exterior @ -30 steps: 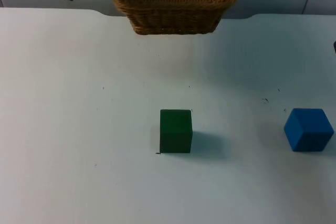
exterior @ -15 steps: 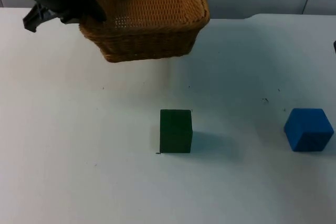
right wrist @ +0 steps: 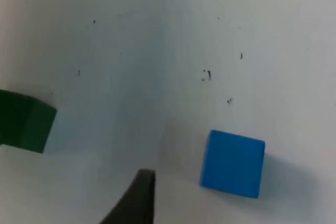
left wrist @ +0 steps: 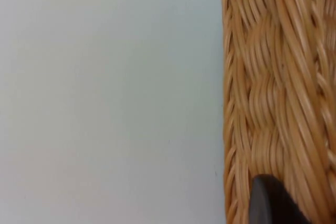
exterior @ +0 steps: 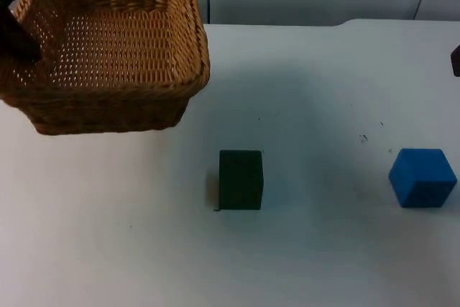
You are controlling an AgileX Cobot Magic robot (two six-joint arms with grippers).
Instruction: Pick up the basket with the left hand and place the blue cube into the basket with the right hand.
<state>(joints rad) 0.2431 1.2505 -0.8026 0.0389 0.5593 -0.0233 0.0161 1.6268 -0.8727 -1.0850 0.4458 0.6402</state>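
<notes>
Left gripper (exterior: 16, 30): upper left of the frame, clamped on the basket (exterior: 115, 48) rim, held off the table (exterior: 323, 249).
Right gripper (right wrist: 137, 200): can't tell its state; blue cube (exterior: 422, 177) at right edge.
Green cube (exterior: 240, 180): centre.

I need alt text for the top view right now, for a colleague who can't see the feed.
A woven basket, held at its left rim by the left gripper, hangs tilted over the white table, its open inside facing the camera. A green cube stands mid-table and the blue cube far to its right, both untouched.
</notes>
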